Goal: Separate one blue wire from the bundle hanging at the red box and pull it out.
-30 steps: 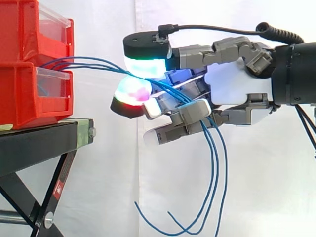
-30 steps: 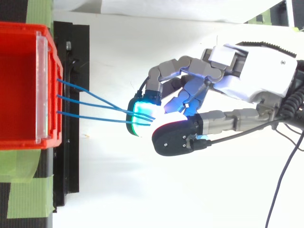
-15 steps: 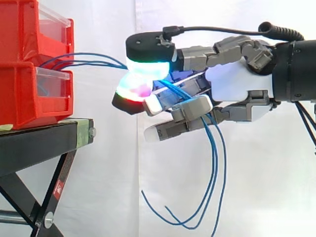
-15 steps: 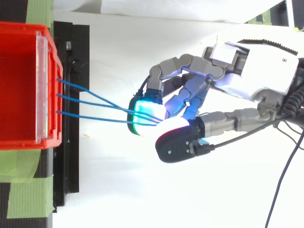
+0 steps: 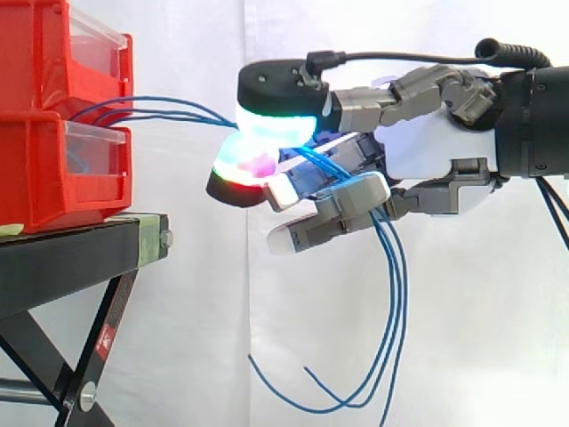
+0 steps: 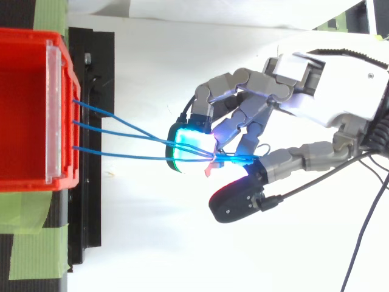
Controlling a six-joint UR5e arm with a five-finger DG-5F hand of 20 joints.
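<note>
Holding: hand (image 5: 436,147), fingers curled round the blue wires (image 6: 121,131), which run from the red bin (image 6: 24,109) between its glowing pads (image 5: 271,124). We judge several strands sit gathered there; pulling now could drag out more than one.

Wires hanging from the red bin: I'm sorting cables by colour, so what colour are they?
The wires are blue, clearest in the top view.

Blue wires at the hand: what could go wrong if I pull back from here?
All three blue wires from the red box converge between the hand's pads, so a pull may drag the whole bundle. Their hanging tails thread past the lower fingers and might snag.
</note>
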